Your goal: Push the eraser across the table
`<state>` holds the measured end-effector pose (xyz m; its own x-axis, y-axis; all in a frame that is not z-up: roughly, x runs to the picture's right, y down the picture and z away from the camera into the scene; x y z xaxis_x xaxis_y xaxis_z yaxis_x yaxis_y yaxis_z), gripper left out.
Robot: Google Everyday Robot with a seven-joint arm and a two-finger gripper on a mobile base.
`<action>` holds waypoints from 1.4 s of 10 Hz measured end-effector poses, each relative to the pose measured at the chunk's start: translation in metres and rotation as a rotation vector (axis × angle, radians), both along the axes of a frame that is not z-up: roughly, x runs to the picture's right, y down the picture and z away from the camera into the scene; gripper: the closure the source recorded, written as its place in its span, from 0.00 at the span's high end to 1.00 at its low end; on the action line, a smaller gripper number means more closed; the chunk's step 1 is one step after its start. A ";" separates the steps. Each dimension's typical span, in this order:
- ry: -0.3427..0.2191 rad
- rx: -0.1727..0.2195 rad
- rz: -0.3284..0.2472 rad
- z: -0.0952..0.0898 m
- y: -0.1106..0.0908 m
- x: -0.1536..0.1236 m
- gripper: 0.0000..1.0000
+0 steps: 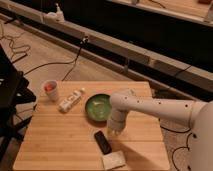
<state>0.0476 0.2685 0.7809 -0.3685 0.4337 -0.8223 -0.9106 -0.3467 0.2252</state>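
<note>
While the white arm reaches in from the right side, its gripper points down at the table, on the near side of the green bowl and just beside the upper right end of the eraser. Whether the 2 touch is unclear, and how wide the gripper is set cannot be made out. The eraser lies flat and slightly angled toward the table's near edge, with 1 pale beige pad close below it. Left of the bowl, 1 white bottle lies on its side, and 1 white cup stands upright beyond it.
</note>
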 end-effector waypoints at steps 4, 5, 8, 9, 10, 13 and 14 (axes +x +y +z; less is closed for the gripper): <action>-0.033 -0.045 -0.014 0.000 0.020 -0.021 0.00; -0.071 -0.056 -0.030 -0.001 0.026 -0.037 0.00; -0.191 -0.065 -0.052 -0.004 0.032 -0.088 0.00; -0.217 -0.062 -0.056 -0.004 0.031 -0.100 0.00; -0.245 -0.057 -0.067 -0.003 0.030 -0.114 0.00; -0.309 -0.037 -0.090 0.004 0.022 -0.148 0.00; -0.329 -0.039 -0.097 0.005 0.023 -0.159 0.00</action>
<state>-0.1110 0.2915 0.7860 -0.0400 0.4197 -0.9068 -0.9648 -0.2522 -0.0742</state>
